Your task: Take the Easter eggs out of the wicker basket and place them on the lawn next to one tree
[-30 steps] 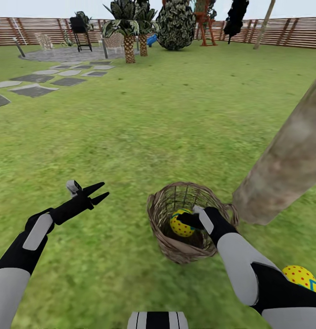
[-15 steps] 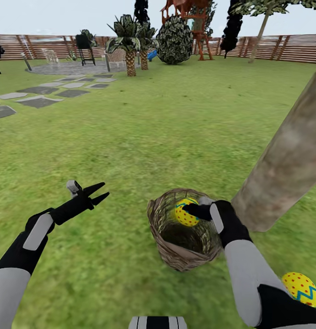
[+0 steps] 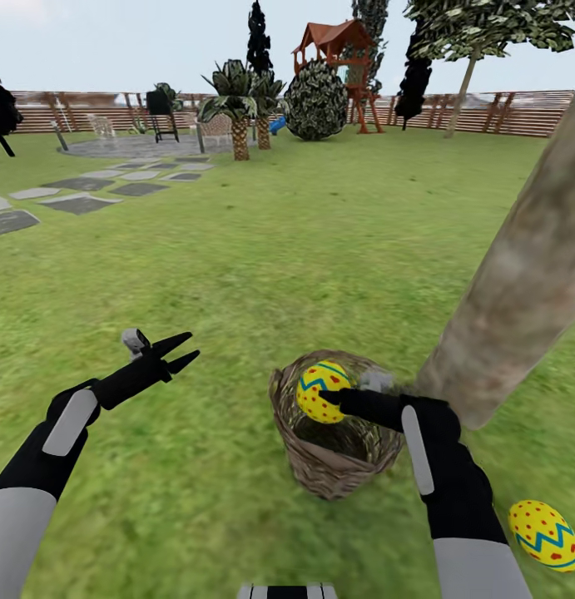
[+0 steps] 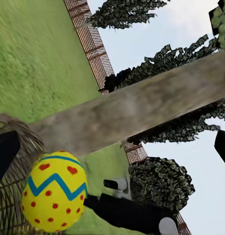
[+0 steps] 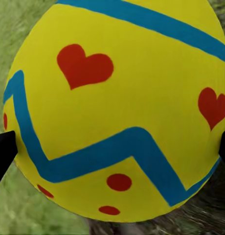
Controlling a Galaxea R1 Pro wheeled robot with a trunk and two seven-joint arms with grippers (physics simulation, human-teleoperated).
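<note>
Now the right pincer (image 3: 341, 398) grips 1 Easter egg (image 3: 322, 391) by its sides above the wicker basket (image 3: 333, 449); smooth, rounded and probably light, it could slip. Left pincer (image 3: 180, 350) gapes empty.

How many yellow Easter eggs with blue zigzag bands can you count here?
2. One Easter egg is gripped by the right gripper over the brown wicker basket; another lies on the grass. Others may be hidden.
</note>
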